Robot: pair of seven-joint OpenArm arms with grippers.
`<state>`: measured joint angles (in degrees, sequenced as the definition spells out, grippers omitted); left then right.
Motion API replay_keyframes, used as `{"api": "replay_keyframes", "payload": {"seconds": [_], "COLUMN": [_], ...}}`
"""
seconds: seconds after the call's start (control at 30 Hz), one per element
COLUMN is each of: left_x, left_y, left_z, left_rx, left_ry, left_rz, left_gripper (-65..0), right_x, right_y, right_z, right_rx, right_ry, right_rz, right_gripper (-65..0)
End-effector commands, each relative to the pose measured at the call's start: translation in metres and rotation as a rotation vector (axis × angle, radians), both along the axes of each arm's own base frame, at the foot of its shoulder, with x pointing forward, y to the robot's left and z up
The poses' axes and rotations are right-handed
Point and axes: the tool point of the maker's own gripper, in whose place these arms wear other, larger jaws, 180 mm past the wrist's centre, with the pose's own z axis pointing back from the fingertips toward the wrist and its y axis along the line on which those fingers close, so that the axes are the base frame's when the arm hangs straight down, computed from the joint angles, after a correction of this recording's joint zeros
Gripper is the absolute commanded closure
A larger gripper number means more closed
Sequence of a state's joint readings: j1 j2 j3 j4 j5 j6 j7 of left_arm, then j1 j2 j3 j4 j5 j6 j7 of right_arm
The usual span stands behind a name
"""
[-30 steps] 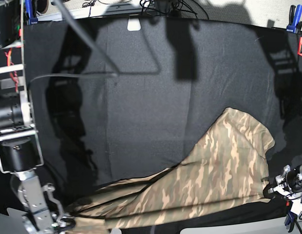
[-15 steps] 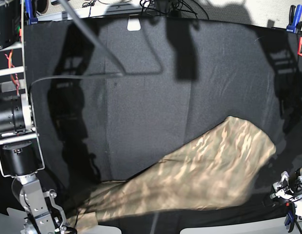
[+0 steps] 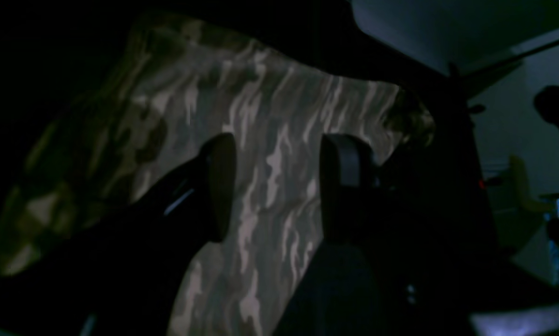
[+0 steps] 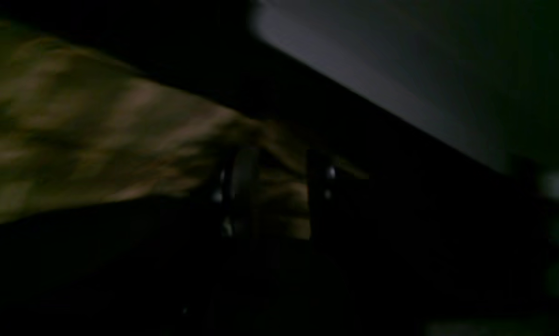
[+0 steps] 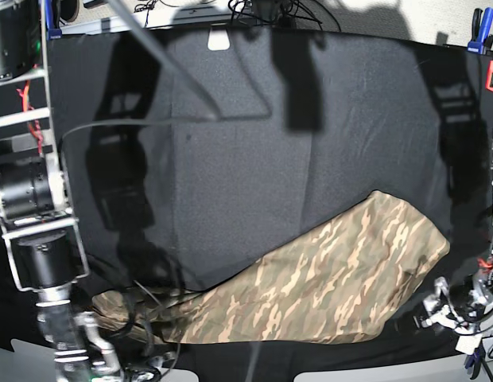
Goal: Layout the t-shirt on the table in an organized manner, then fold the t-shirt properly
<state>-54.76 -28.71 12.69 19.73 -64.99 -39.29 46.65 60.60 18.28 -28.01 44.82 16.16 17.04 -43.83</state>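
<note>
Black cloth covers the table [image 5: 254, 143]; we see the t-shirt [image 5: 326, 278] stretched low, left end effector [image 3: 277, 186] parted and empty, right end effector [image 4: 272, 191] parted above cloth.

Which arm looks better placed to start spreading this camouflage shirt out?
Probably the right: the right pincer sits at the bunched narrow end of the t-shirt, which needs spreading most. The left pincer hangs open over the wider, flatter end.

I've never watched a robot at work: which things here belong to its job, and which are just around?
Job:
- t-shirt
- table
- left gripper, open
- right gripper

Just around:
- blue clamp
- white tag
</note>
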Motion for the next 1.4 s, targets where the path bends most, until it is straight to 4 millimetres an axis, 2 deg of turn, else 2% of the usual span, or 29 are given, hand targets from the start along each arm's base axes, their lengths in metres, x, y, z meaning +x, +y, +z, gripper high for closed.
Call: {"api": "replay_keyframes", "payload": {"seconds": [0.0,0.07,0.13,0.3,0.47,0.53,0.7,0.87,1.0,1.07,1.2,1.37], "left_x": [0.012,0.005,-0.007,-0.032,-0.052,-0.058,-0.070,-0.088,-0.098,-0.101,-0.108,-0.118], "left_y": [-0.004,-0.019,-0.037,-0.074,-0.099,-0.104,-0.120,-0.134,-0.137,-0.135,-0.126,-0.136], "left_z": [0.031,0.022,0.013,-0.016,-0.040,-0.043,-0.038,-0.034,-0.037,-0.044,-0.074,-0.090], "left_rx": [-0.022,-0.029,-0.073,-0.142,-0.083,-0.019,0.149,0.263,0.373,0.438,0.609,0.638], "left_ry": [-0.070,-0.021,0.033,0.090,0.047,-0.002,-0.168,-0.301,-0.413,-0.450,-0.414,-0.400], "left_rz": [-0.012,-0.068,-0.129,-0.211,-0.260,-0.280,-0.334,-0.376,-0.380,-0.386,-0.423,-0.452], "left_gripper": [-26.0,-26.0,-26.0,-26.0,-24.5,-22.8,-22.3,-22.3,-22.3,-22.3,-22.4,-22.4], "right_x": [0.009,0.005,0.001,-0.006,-0.021,-0.031,-0.060,-0.089,-0.115,-0.127,-0.145,-0.165], "right_y": [0.009,0.023,0.027,0.012,-0.007,-0.009,-0.006,-0.026,-0.041,-0.049,-0.069,-0.083], "right_z": [0.035,0.034,0.029,0.008,-0.033,-0.051,-0.091,-0.121,-0.136,-0.144,-0.153,-0.165], "right_rx": [0.045,0.082,0.063,0.034,-0.042,-0.071,-0.132,-0.276,-0.366,-0.409,-0.506,-0.585], "right_ry": [-0.071,-0.055,-0.029,0.013,0.076,0.100,0.130,0.101,0.081,0.079,0.051,0.039], "right_rz": [0.039,0.106,0.156,0.131,0.108,0.114,0.132,0.052,-0.004,-0.037,-0.138,-0.191], "right_gripper": [-16.9,-16.9,-16.9,-16.9,-16.9,-16.9,-16.9,-16.9,-16.9,-16.9,-16.9,-16.9]}}
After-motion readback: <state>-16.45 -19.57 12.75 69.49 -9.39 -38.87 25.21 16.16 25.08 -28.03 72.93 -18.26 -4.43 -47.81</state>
